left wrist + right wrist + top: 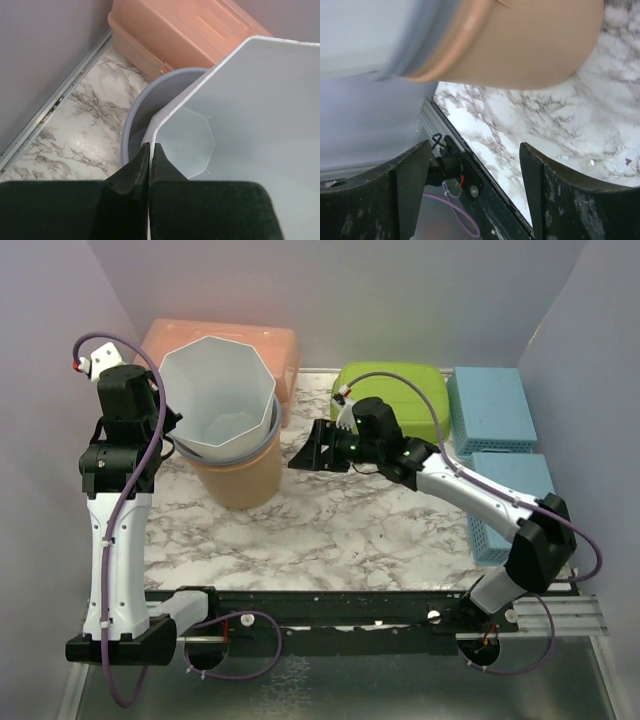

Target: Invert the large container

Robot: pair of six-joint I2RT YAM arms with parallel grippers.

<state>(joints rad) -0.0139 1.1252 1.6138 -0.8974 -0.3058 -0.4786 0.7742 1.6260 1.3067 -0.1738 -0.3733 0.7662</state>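
Large container white, faceted, upright, nested in grey bucket, tan bucket | rim pinched between left gripper jaws | right gripper jaws wide, empty | underside hidden.

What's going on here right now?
The left gripper is pinched shut on the rim of the white container, which sits mouth up, nested in a grey tub inside a tan bucket. The right gripper is open and empty beside the stack. Nothing has been turned over yet.
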